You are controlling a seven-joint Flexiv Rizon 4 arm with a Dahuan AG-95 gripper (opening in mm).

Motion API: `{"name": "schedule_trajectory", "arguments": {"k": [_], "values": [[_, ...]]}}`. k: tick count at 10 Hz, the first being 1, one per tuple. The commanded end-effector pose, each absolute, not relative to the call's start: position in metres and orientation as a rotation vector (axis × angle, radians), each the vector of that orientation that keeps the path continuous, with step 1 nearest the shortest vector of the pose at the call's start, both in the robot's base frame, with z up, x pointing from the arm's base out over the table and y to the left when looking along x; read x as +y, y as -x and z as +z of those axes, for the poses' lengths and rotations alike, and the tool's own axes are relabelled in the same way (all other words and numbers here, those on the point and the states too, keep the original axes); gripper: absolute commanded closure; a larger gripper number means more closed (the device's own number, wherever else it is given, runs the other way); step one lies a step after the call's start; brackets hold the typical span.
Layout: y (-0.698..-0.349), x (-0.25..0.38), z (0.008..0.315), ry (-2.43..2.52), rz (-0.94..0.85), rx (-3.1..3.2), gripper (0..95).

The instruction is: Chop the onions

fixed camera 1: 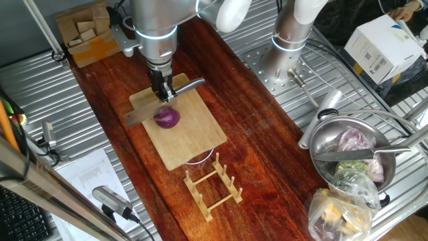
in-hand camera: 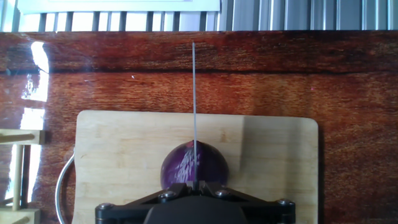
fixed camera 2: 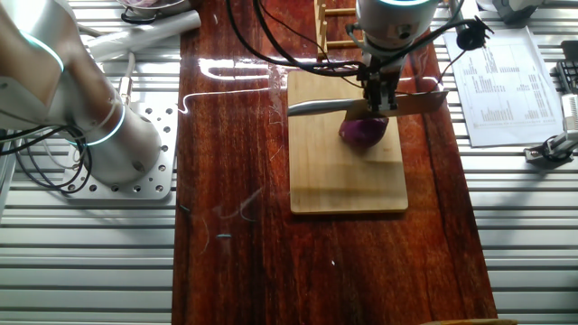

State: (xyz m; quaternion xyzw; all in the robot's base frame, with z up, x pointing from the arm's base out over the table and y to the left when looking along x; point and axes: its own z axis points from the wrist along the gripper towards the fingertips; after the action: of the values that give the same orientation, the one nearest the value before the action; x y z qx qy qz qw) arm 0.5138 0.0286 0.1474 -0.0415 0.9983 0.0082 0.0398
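A small round dark purple onion (fixed camera 1: 167, 118) (fixed camera 2: 363, 132) (in-hand camera: 194, 165) lies on the bamboo cutting board (fixed camera 1: 190, 137) (fixed camera 2: 348, 176) (in-hand camera: 124, 149). My gripper (fixed camera 1: 161, 94) (fixed camera 2: 377, 101) (in-hand camera: 195, 185) is shut on a knife (fixed camera 1: 184, 87) (fixed camera 2: 316, 107), held level across the board. Its metal handle (fixed camera 1: 137, 116) (fixed camera 2: 424, 102) sticks out to one side. In the hand view the blade (in-hand camera: 194, 93) shows edge-on, running straight over the middle of the onion and resting on or in its top. How deep it sits cannot be told.
A wooden rack (fixed camera 1: 212, 186) stands just off the board's near end. At the right, a metal bowl (fixed camera 1: 324, 137) holds pale purple leafy vegetable and greens. A cardboard box of blocks (fixed camera 1: 87, 33) sits at the back left. Paper sheets (fixed camera 2: 506, 81) lie beside the table.
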Motion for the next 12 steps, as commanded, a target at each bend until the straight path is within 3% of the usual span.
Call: {"name": "schedule_trajectory", "arguments": {"k": [1,12], "values": [[-0.513,0.028,0.141,0.131,0.025,3.059,95.0],[-0.509,0.023,0.157,0.141,0.037,3.090,95.0]]}}
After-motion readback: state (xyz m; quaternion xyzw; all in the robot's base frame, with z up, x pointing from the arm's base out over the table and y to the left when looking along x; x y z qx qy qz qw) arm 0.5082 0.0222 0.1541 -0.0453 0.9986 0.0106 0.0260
